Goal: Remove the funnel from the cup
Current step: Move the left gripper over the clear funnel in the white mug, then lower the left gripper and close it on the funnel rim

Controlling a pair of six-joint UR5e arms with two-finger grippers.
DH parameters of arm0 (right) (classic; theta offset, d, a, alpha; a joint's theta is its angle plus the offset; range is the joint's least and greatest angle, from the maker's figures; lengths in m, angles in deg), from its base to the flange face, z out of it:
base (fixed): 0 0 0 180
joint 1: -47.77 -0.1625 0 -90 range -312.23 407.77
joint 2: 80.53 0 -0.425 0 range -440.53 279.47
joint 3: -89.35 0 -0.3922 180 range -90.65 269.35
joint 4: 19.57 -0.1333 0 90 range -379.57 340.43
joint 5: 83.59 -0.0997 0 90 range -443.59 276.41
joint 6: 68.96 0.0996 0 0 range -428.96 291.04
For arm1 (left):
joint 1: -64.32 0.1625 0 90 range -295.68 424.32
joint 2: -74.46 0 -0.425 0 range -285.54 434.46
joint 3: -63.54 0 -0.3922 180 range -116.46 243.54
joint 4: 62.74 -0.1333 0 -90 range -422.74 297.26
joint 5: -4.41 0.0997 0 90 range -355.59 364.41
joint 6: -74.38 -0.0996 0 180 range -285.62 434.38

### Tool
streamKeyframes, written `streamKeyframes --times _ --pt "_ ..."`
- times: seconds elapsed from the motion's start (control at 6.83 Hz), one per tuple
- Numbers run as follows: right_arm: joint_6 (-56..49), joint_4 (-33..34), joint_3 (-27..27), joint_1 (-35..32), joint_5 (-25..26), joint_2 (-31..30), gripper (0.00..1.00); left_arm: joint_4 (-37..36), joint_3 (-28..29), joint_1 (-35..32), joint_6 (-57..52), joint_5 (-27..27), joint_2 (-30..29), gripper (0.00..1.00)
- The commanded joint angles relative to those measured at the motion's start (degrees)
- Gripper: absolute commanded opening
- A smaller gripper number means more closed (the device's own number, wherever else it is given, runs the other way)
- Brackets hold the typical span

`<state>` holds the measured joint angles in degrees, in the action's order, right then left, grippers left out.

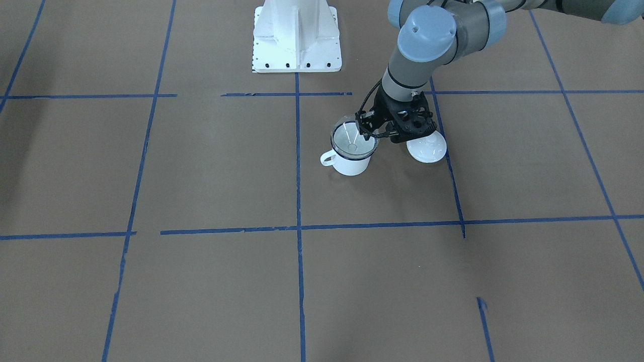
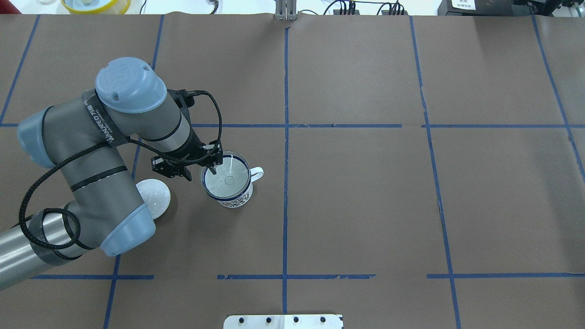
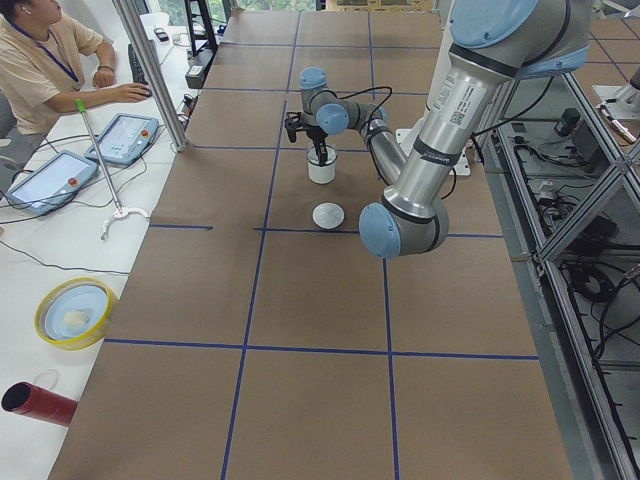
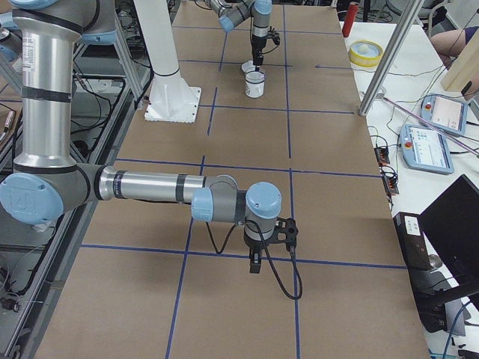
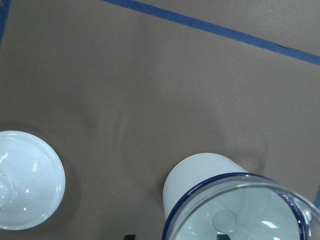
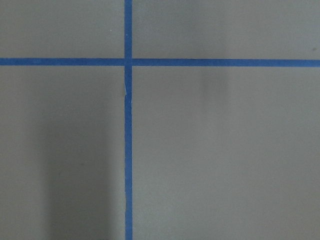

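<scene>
The white enamel cup (image 2: pixel 235 199) with a dark blue rim stands on the brown table, its handle pointing away from my left arm. The clear funnel (image 2: pixel 227 178) sits in its mouth. My left gripper (image 2: pixel 201 173) is open at the cup's side. One finger is inside the funnel and the other is outside the rim, so they straddle it. In the left wrist view the funnel (image 5: pixel 240 210) and cup (image 5: pixel 200 172) fill the lower right. My right gripper (image 4: pixel 254 265) hangs over bare table far from the cup, and it is open.
A white round knobbed lid (image 2: pixel 155 196) lies on the table just beside the cup, under my left arm's wrist. The white robot base (image 1: pixel 297 37) stands behind. Blue tape lines cross the brown table. An operator sits beyond the table's far edge.
</scene>
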<state>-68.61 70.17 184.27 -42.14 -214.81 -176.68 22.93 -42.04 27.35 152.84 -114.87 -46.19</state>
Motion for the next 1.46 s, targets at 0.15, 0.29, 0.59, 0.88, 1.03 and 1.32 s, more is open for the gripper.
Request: streamKeyframes --times 0.15,0.29,0.59,0.88,1.03,1.32 --pt "0.00 0.00 0.00 0.00 0.00 0.00 1.00 0.12 0.21 0.31 0.03 0.01 -0.02 0.57" --pt "0.00 0.00 0.00 0.00 0.00 0.00 1.00 0.12 0.29 0.40 0.03 0.01 -0.03 0.54" --pt "0.00 0.00 0.00 0.00 0.00 0.00 1.00 0.12 0.38 0.40 -0.05 -0.08 -0.03 0.48" --pt "0.00 0.00 0.00 0.00 0.00 0.00 1.00 0.12 0.38 0.40 -0.06 0.01 0.15 0.38" --pt "0.00 0.00 0.00 0.00 0.00 0.00 1.00 0.12 0.38 0.40 -0.06 0.01 0.06 0.34" --pt "0.00 0.00 0.00 0.00 0.00 0.00 1.00 0.12 0.12 0.40 -0.06 0.01 0.06 0.29"
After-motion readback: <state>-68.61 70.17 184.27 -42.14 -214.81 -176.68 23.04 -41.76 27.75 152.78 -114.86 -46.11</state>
